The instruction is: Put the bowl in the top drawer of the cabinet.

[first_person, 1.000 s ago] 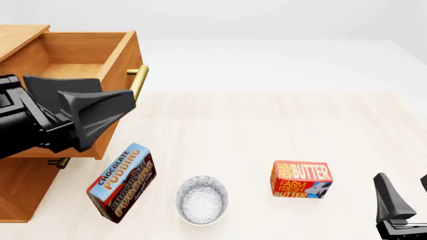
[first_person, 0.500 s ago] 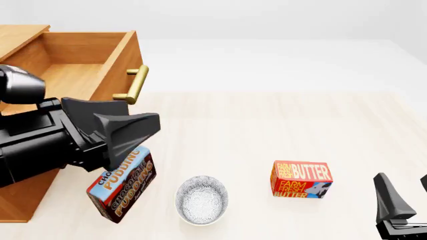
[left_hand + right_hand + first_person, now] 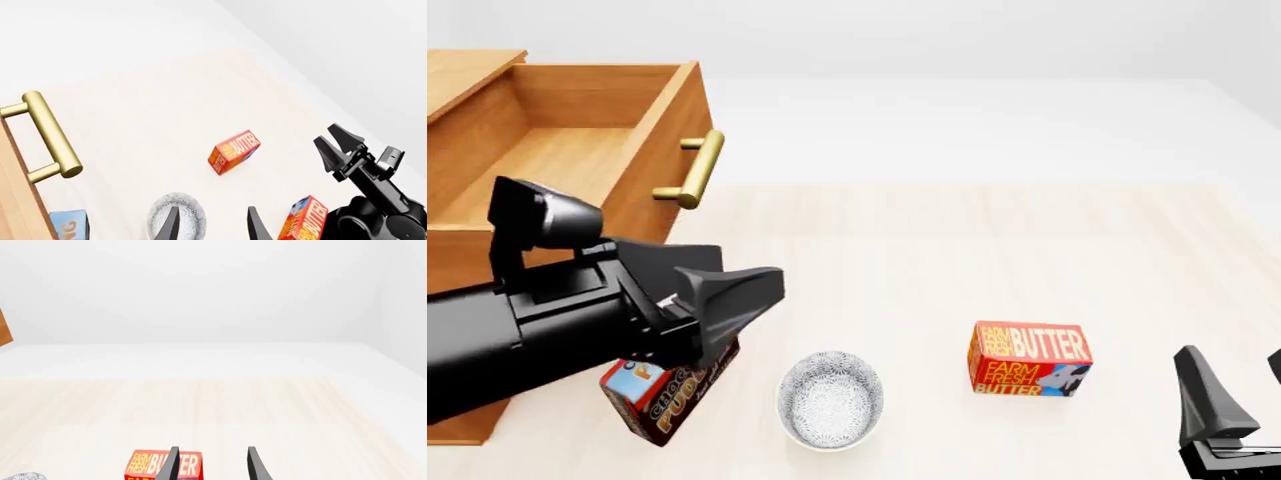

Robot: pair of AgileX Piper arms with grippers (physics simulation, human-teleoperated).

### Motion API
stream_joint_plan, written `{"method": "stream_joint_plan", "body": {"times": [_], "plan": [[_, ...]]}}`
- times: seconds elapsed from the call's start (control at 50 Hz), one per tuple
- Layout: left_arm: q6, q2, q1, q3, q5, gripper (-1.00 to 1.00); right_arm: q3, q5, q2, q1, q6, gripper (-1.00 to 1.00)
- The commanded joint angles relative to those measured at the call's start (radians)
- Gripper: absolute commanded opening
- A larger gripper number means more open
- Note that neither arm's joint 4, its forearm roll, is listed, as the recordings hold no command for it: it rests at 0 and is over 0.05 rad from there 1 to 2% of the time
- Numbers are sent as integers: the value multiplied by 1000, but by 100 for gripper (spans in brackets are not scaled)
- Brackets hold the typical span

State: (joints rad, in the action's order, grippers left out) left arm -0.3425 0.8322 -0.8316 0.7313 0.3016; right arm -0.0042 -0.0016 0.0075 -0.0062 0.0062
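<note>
— What's the biggest thing in front of you?

— The cabinet, at the table's left edge. Its top drawer stands pulled out and open, wooden floor bare, brass handle facing the middle of the table.

— And your arms?

— My left gripper hangs high above the table by the cabinet, pointing toward the bowl, fingers spread apart with nothing between them. My right gripper sits at the near right corner, well away from everything; its fingers are parted too, empty.

— The boxes?

— A chocolate pudding box lies tilted by the cabinet's foot, partly hidden under my left arm. A butter box stands upright to the right of the bowl.

— The bowl itself?

— The bowl rests upright on the table between the two boxes, well below my left fingertips, touching neither box.
</note>
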Motion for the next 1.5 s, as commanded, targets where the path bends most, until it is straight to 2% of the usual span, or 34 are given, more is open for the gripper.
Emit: {"method": "stream_joint_plan", "body": {"times": [0.02, 0.28, 0.72, 1.04, 1.16, 1.5], "plan": [[-25, 42, -9, -36, -44, 100, 0, 0, 0, 0, 0, 100], [-68, 125, -13, -80, -121, 100, 0, 0, 0, 0, 0, 100], [-88, 228, 6, -128, -199, 100, 0, 0, 0, 0, 0, 100], [-87, 283, 32, -151, -243, 100, 0, 0, 0, 0, 0, 100], [-92, 321, 77, -171, -276, 100, 0, 0, 0, 0, 0, 100], [-118, 400, 93, -180, -333, 100, 0, 0, 0, 0, 0, 100]]}}
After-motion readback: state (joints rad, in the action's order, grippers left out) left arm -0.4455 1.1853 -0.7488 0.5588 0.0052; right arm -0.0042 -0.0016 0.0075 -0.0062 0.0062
